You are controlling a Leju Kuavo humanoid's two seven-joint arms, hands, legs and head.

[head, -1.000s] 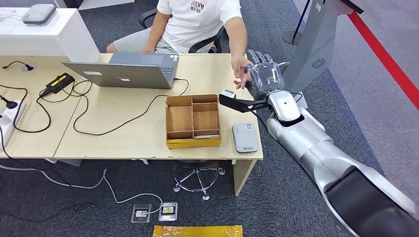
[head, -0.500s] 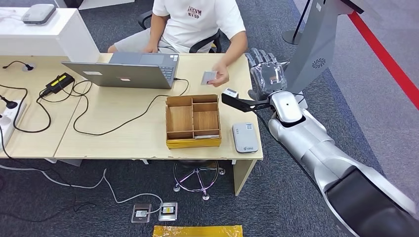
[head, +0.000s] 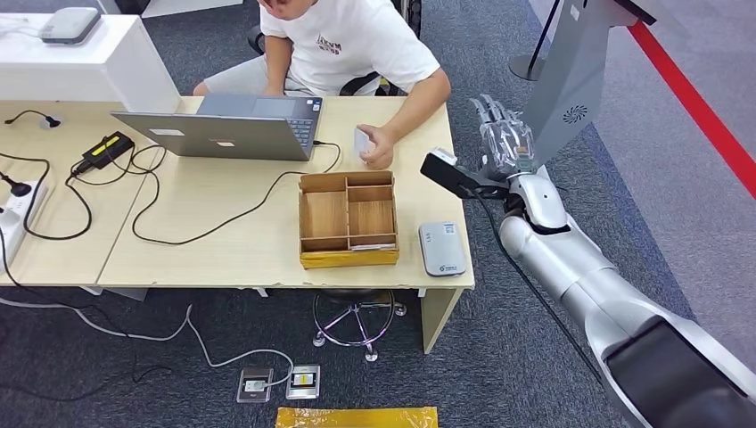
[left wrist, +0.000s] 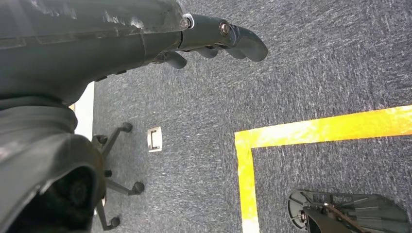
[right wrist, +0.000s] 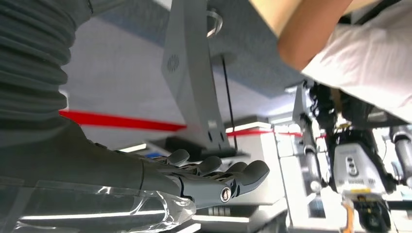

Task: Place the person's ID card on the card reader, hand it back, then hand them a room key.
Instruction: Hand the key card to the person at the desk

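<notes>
The person's hand holds a small pale card [head: 361, 140] above the desk, just behind the cardboard box [head: 348, 219]. My right hand [head: 504, 143] is raised beyond the desk's right edge, fingers spread and empty, well apart from the card. In the right wrist view that hand [right wrist: 214, 180] has its fingers stretched out with nothing in them. The grey card reader [head: 442, 248] lies flat near the desk's front right corner, nothing on it. My left hand [left wrist: 218, 41] hangs over the carpet, fingers loosely extended and empty.
A person in a white shirt [head: 357, 45] sits behind the desk [head: 223, 241]. An open laptop [head: 227, 129], a charger and cables [head: 107, 152] cover the desk's left half. A grey stand [head: 571, 80] rises right beside my right hand. A red floor line [head: 704, 116] runs at the right.
The person has taken the card from my right hand and drawn it back toward the laptop. My right hand has moved right, off the desk's edge, and is empty now.
</notes>
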